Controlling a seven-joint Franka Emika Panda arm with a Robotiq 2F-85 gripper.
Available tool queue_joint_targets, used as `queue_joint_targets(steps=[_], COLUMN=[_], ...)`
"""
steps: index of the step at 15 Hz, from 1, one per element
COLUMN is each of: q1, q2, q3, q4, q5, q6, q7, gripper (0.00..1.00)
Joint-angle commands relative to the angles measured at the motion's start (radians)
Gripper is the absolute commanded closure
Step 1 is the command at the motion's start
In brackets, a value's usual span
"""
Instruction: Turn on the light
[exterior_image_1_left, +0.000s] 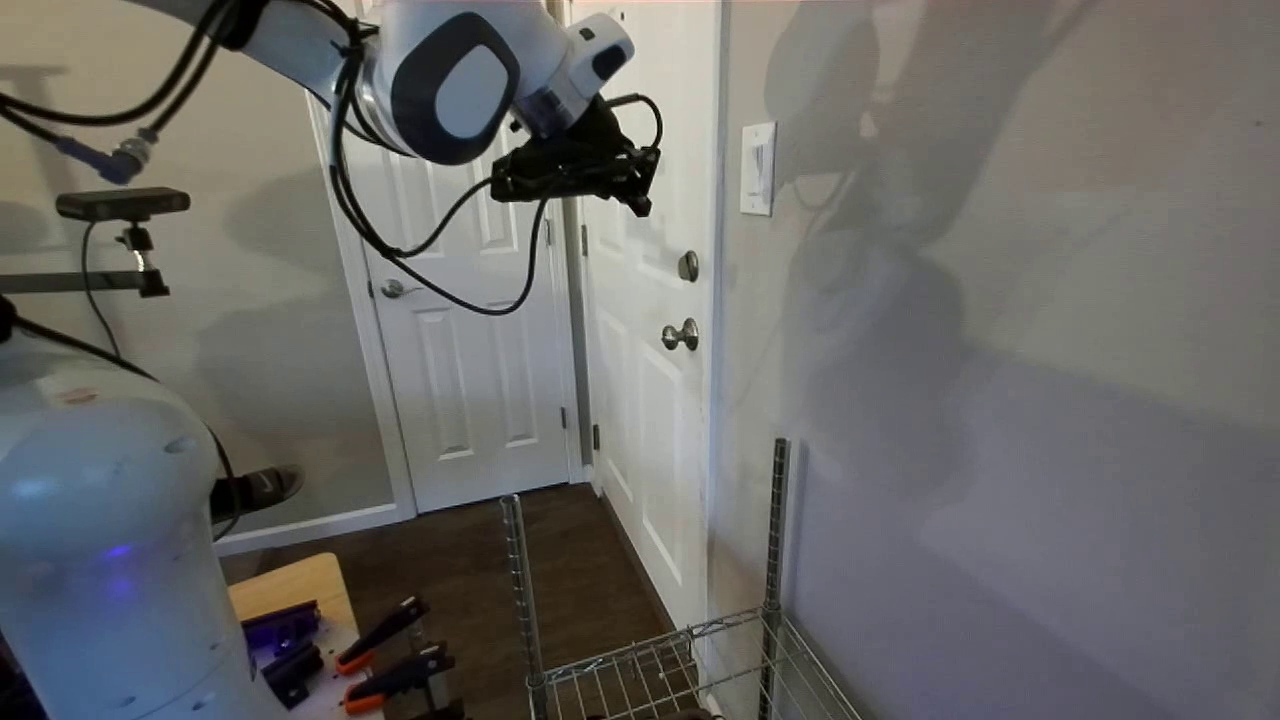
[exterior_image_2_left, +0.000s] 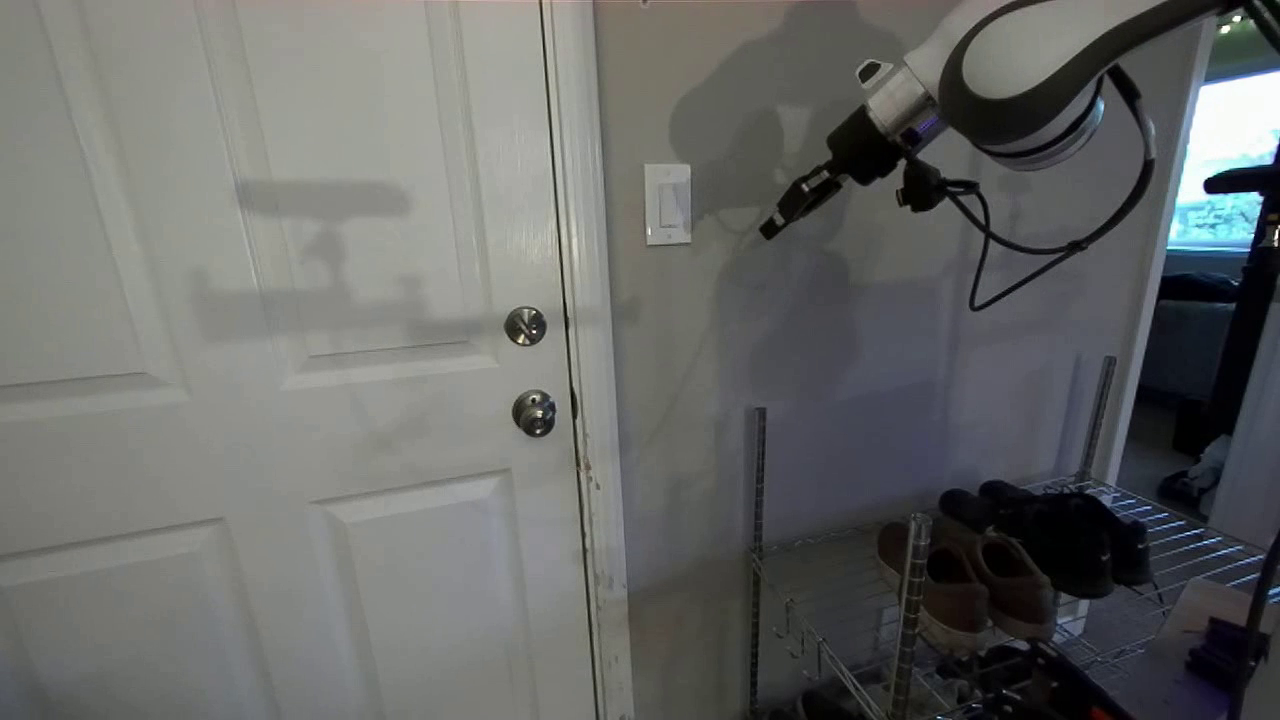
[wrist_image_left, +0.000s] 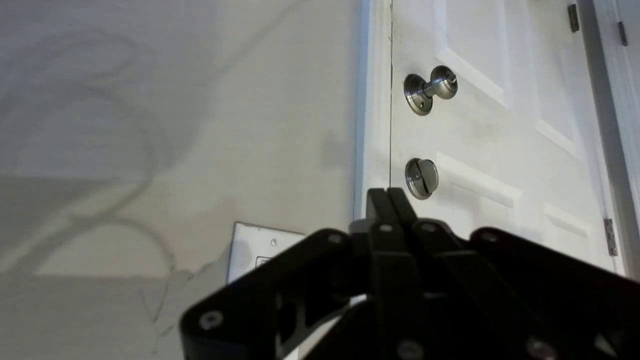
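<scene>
The black pincer (exterior_image_2_left: 772, 228) hangs tilted downward, fingertips (wrist_image_left: 379, 206) pressed together, and I see a gap between it and the white light switch (exterior_image_2_left: 668, 205) beside the door (exterior_image_2_left: 270, 440).

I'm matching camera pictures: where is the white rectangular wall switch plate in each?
In an exterior view: white rectangular switch plate, upper part, right of centre.
In an exterior view: plate, upper, about mid-width.
Wrist view: plate, lower, left of centre, partly behind the black two-fingered tool.
Shared landmark: round silvery metal doorknob.
</scene>
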Motion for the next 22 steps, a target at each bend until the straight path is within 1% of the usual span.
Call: queue_joint_targets(steps=[1, 6, 7, 10, 15, 22], q1=[0.038, 0.083, 0.102, 0.108, 0.084, 0.062], q2=[0.069, 0.135, 0.154, 0.210, 0.326, 0.420], q3=[-0.021, -0.025, -0.036, -0.031, -0.025, -0.024], q4=[0.040, 0.084, 0.097, 0.137, 0.231, 0.331], q5=[0.037, 0.034, 0.009, -0.001, -0.002, 0.000], q6=[0.072, 0.150, 0.185, 0.256, 0.337, 0.362], q7=[-0.047, -0.037, -0.019, -0.007, 0.007, 0.014], gripper=[0.95, 0.96, 0.95, 0.96, 0.95, 0.95])
